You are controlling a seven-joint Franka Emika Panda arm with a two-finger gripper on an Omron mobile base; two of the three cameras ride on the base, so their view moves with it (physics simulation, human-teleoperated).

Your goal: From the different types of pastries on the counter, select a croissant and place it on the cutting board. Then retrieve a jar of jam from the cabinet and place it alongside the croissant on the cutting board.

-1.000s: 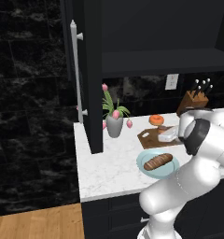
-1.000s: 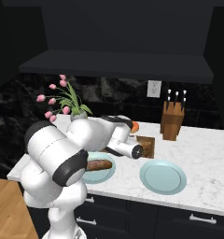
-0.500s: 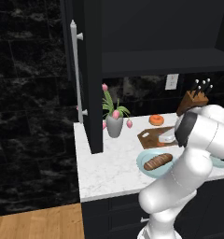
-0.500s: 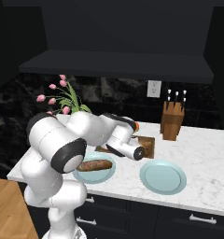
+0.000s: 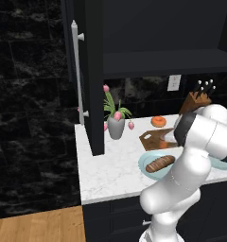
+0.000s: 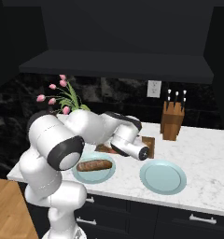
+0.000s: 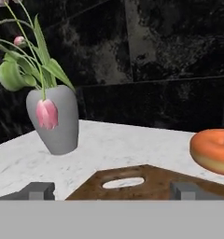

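Note:
My gripper (image 7: pixel 113 190) hangs low over the handle end of the dark-brown cutting board (image 7: pixel 146 183), fingertips wide apart and nothing between them. In the left base view my arm covers much of the cutting board (image 5: pixel 151 138); a small orange-red thing at its near edge looks like the jar of jam (image 5: pixel 163 144). The orange ring doughnut (image 7: pixel 215 150) lies on the counter (image 5: pixel 110 165) just beyond the board. A long brown loaf (image 6: pixel 94 165) rests on a teal plate (image 6: pixel 81 176). The croissant is hidden. The black cabinet (image 5: pixel 94 71) door stands open at the left.
A grey vase of pink tulips (image 7: pixel 55 122) stands left of the board. An empty teal plate (image 6: pixel 163 177) sits near the counter's front edge, and a wooden knife block (image 6: pixel 172 123) stands at the back right. The cabinet's silver handle (image 5: pixel 77 71) juts over the counter's left end.
The gripper has gone from shut to wide open over the board. My arm's elbow has shifted only slightly in both base views.

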